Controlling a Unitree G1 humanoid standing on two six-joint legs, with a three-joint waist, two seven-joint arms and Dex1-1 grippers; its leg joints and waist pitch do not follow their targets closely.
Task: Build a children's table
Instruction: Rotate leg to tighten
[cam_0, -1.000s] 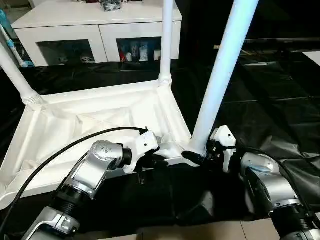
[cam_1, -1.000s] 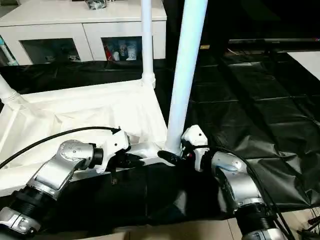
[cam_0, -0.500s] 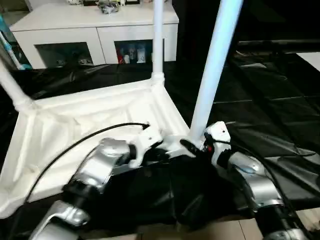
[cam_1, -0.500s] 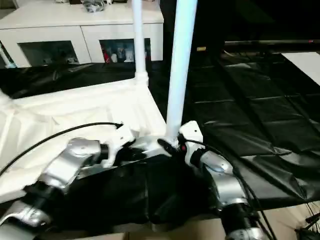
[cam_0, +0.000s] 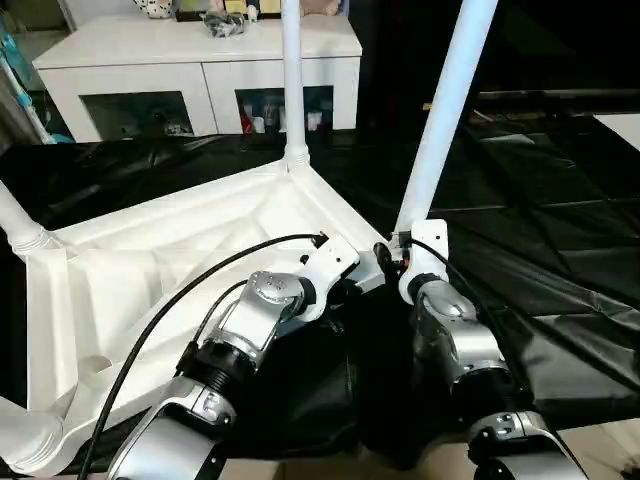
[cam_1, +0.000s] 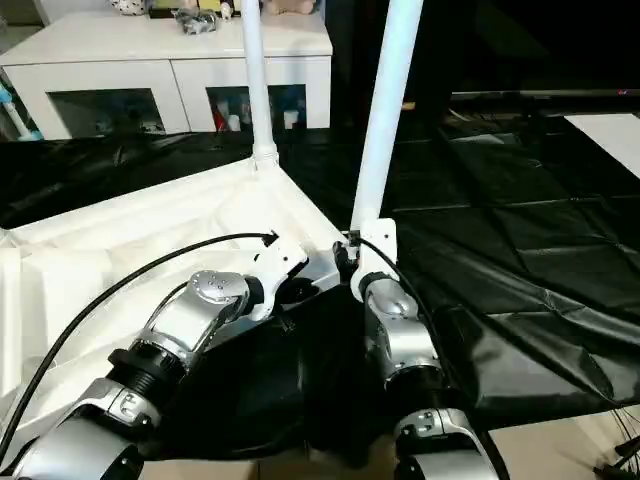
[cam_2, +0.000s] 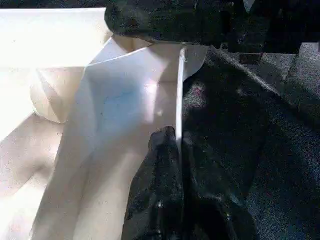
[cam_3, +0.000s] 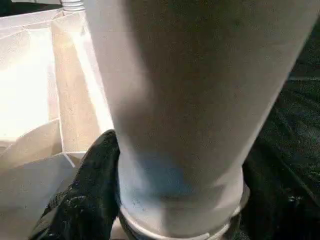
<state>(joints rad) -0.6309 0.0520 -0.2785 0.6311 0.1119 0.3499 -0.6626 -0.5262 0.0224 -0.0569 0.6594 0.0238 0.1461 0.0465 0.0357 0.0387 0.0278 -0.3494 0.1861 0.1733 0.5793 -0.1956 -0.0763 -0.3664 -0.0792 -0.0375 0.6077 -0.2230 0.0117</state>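
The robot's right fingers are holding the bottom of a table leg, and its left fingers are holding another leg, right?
Not quite. The left fingers pinch the tabletop's thin edge, not a leg; the left wrist view shows it. The right fingers do hold the leg near its base.

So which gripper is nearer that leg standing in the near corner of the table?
The right gripper: its fingers wrap that leg at the base. The left gripper pinches the tabletop's edge just beside that corner.

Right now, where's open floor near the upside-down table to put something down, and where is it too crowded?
Free: the black sheeting right of the near leg, and the strip between the table top and the white cabinet. Crowded: the near corner, where the left tool pinches the rim and the right tool clasps that leg's base.
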